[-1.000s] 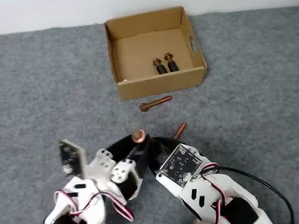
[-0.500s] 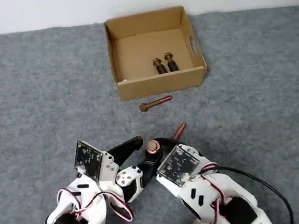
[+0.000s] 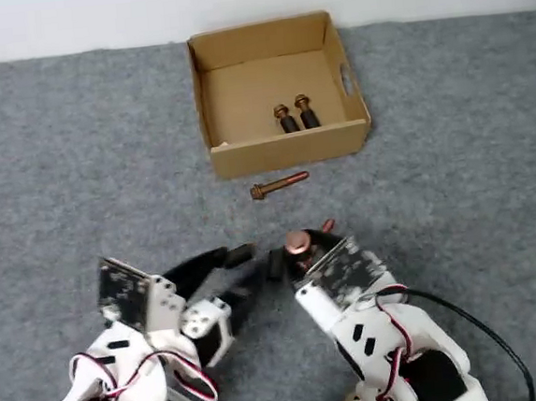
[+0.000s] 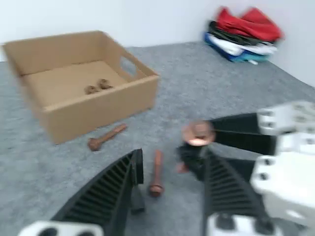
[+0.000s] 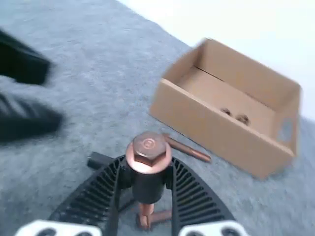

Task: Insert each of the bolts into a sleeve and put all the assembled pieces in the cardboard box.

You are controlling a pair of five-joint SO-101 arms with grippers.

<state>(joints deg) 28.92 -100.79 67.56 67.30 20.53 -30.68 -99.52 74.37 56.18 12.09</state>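
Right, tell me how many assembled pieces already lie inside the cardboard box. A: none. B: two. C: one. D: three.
B: two assembled pieces lie side by side on the floor of the cardboard box, while the right gripper holds another bolt in its sleeve outside it.

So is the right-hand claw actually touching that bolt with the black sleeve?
Touching. The right wrist view shows the right gripper shut on the sleeved bolt, both fingers pressed against its black sleeve.
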